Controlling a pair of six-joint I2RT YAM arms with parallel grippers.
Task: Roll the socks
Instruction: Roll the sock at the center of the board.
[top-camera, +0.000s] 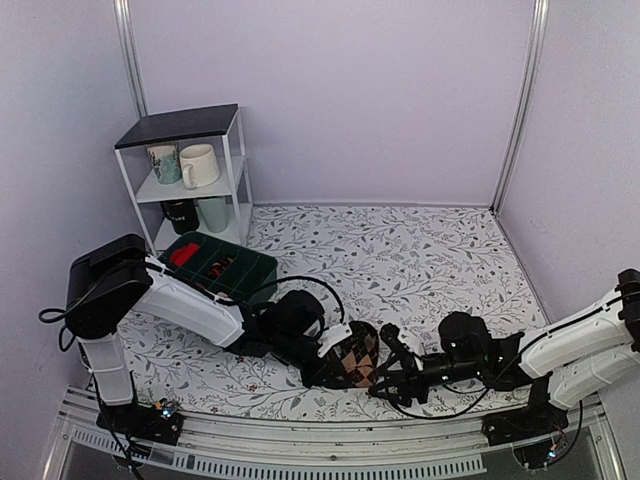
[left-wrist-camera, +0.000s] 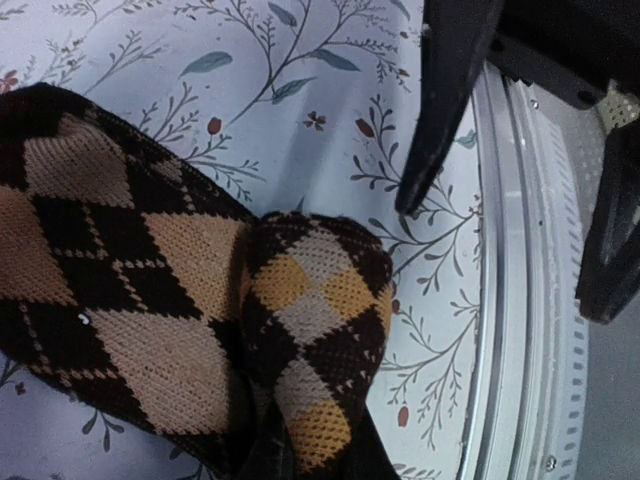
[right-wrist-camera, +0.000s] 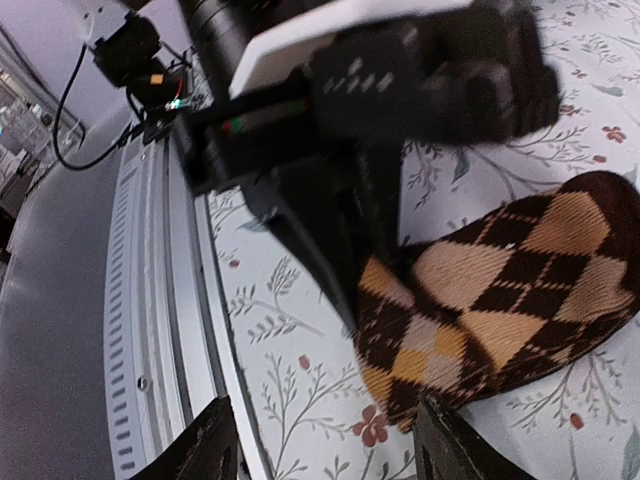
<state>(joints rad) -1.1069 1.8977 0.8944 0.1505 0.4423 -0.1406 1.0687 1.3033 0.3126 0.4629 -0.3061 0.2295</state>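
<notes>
At table (top-camera: 420, 260) front | left jaws pinch socks (top-camera: 352, 360) | right jaws wide apart

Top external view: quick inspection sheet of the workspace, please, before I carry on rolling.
Surface: floral cloth, lying flat.
Job's things: argyle socks, bunched at one end, near the front edge.
Clutter: green bin and mug shelf at back left.
Grippers: left gripper shut on the socks; right gripper open, clear of them.
Cables: black cable arches up behind the socks.
Surroundings: lilac walls; metal rail in front.
</notes>
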